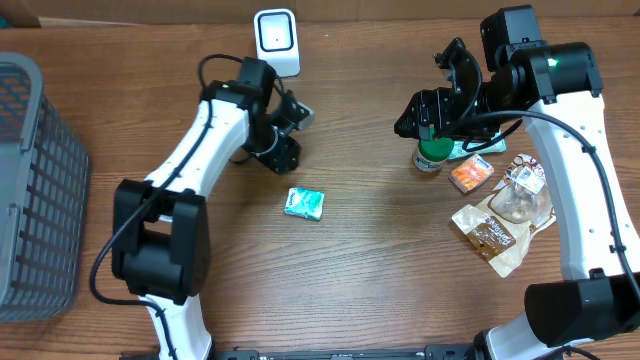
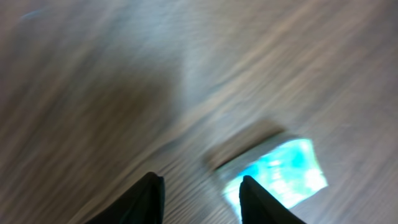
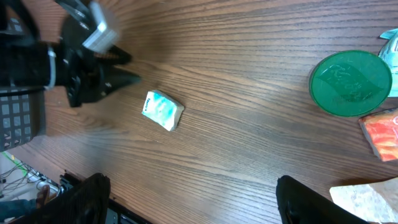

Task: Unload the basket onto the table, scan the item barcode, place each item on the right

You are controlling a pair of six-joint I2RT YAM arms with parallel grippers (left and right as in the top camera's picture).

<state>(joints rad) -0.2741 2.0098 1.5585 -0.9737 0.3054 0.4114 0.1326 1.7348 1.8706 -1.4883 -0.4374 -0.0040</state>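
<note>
Overhead: the small teal packet (image 1: 304,203) lies flat on the wooden table (image 1: 380,260), alone near the middle. It sits in front of the white scanner (image 1: 276,40) and well apart from the green-lidded jar (image 1: 431,156) and the snack bags under my right arm.

Left wrist view, blurred: my left gripper (image 2: 200,199) has its jaws parted with only bare wood between them, holding nothing. The packet shows just beyond one fingertip, not between the two.

Right wrist view: my right gripper (image 3: 196,199) is spread wide and empty. It hangs high over the table, with the jar off to one side.

Handling, my judgement:
- The packet looks light, a soft glossy wrapper with a little puff to it. It likely crinkles and gives under pressure.
- The film is probably slippery and the profile low, so fingertips may skate over the top or push it along the wood.
- Best hold: come down straddling the narrow width, tips almost on the table, and pinch the two long edges near the middle.
- Close gently. A hard squeeze could buckle the wrapper and crease the printed code.
- I see no barcode on the upper face at this sharpness; it may be underneath. The grip should leave both flat faces uncovered for the scanner.
</note>
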